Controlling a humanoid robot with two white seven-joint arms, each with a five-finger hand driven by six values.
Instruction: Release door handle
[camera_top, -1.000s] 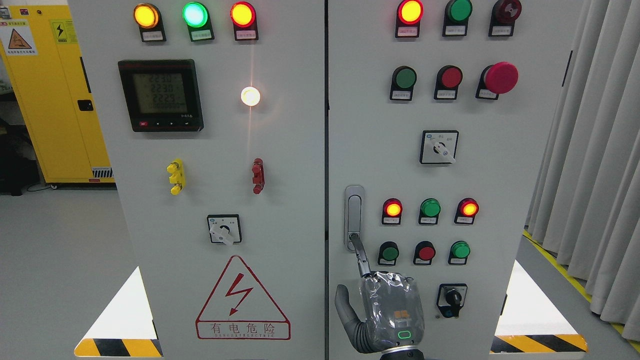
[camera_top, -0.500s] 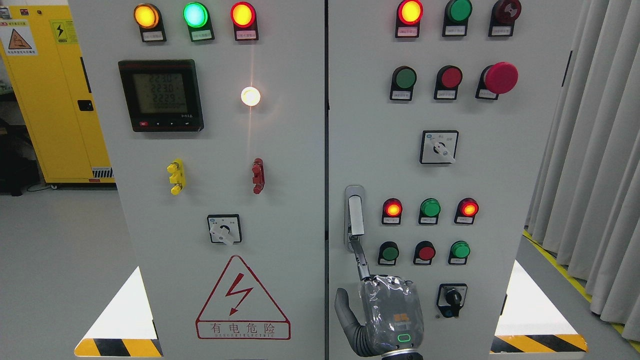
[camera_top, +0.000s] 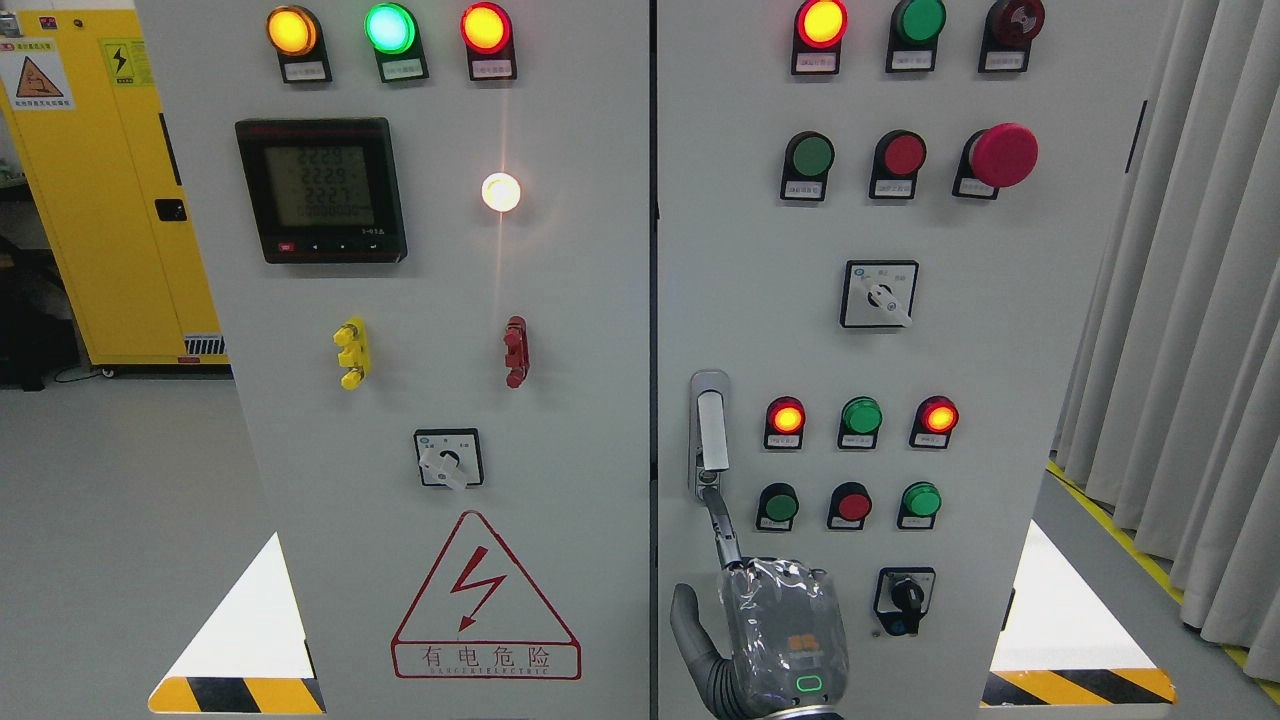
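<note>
Fingers (camera_top: 722, 525) of my right hand (camera_top: 780, 635): one is stretched up, its tip just under the door handle (camera_top: 711, 432), the thumb apart, nothing grasped. I see the handle on the right cabinet door (camera_top: 1000, 380), near its left edge, lever popped out.

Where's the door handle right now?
Head view: the door handle sits at the right door's left edge, left of the lit red lamp, above the right hand.
</note>
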